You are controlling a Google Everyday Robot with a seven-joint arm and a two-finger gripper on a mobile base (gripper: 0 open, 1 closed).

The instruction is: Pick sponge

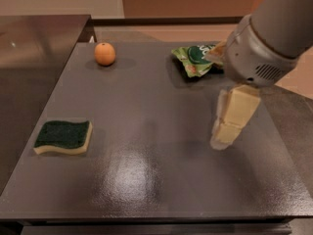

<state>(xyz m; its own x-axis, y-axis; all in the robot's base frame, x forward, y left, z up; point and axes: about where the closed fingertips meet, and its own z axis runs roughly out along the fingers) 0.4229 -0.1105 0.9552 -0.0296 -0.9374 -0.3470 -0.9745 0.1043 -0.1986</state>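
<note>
While poised over bench (146, 190) right half, well apart from sponge (63, 137) flat near left edge: claw (229, 120) spread wide; likely pre-reach.

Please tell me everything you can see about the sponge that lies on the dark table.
The sponge is a small rectangle with wavy edges. It has a dark green scouring top over a pale yellow foam base. It lies flat, green side up, near the front left corner of the dark table, and only the table touches it. The end effector hangs over the right part of the table, well apart from the sponge.
</note>
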